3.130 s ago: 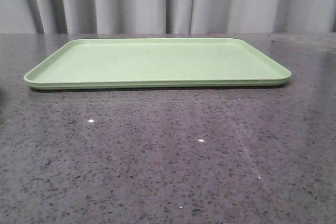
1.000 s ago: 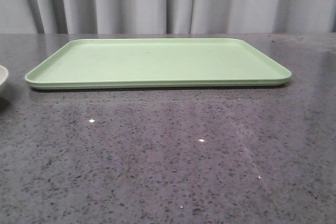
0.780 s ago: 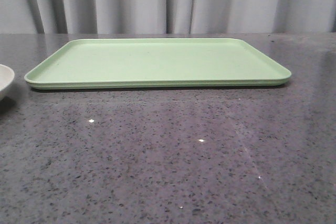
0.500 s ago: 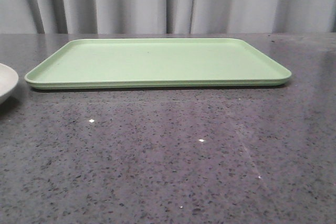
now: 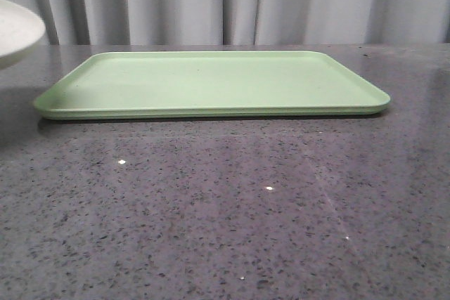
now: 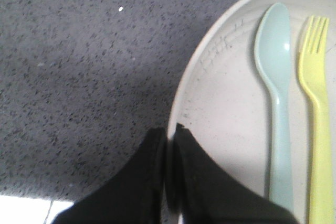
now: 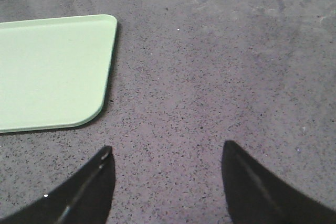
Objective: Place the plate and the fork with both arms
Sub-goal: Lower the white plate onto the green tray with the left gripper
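Observation:
The plate (image 5: 17, 26) shows at the far left of the front view, lifted above the table. In the left wrist view my left gripper (image 6: 169, 132) is shut on the plate's rim (image 6: 210, 56), one finger under and one over it. On the plate lie the yellow fork (image 6: 317, 103) and a pale blue-grey spoon (image 6: 275, 77), side by side. My right gripper (image 7: 165, 156) is open and empty above bare table, apart from the tray's corner. Neither gripper shows in the front view.
A rectangular light green tray (image 5: 211, 82) lies flat on the dark speckled table (image 5: 225, 209), and its corner shows in the right wrist view (image 7: 52, 72). Grey curtains hang behind the table.
The plate came into the front view from the left edge, low at the table, and has risen well above the table at the far left. The tray has not moved.

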### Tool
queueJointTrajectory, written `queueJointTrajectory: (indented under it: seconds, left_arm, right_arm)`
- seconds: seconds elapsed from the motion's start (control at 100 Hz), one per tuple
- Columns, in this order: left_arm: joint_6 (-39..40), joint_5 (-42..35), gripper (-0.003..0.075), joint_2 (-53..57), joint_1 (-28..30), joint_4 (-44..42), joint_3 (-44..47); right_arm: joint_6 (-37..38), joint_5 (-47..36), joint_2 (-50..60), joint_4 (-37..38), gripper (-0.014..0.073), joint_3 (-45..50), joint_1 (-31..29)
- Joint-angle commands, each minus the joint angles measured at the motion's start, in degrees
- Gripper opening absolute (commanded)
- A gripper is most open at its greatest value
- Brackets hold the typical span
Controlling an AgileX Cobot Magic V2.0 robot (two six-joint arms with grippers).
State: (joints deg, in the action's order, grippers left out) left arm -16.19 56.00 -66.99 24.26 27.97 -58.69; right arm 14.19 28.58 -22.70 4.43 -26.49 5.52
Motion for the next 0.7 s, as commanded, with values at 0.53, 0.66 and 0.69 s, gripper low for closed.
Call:
queueJointTrajectory:
  seconds: [0.53,0.66,0.69]
  left_arm:
    - [0.44,-16.85,-0.0021,-16.78,-24.89,16.16,-8.82]
    - [2.63,-18.42,-0.0021,-21.36,-29.12,16.16,-13.73]
    - [2.74,-18.42,-0.0021,-22.32,-30.23,16.16,-14.71]
  right_arm:
    - [-0.18,-4.19,-0.91,0.15,0.0455,-2.07,-0.04]
    - [-0.18,-4.19,-0.91,0.15,0.0455,-2.07,-0.04]
    - [-0.18,-4.19,-0.91,0.15,0.0455,-2.07,-0.04]
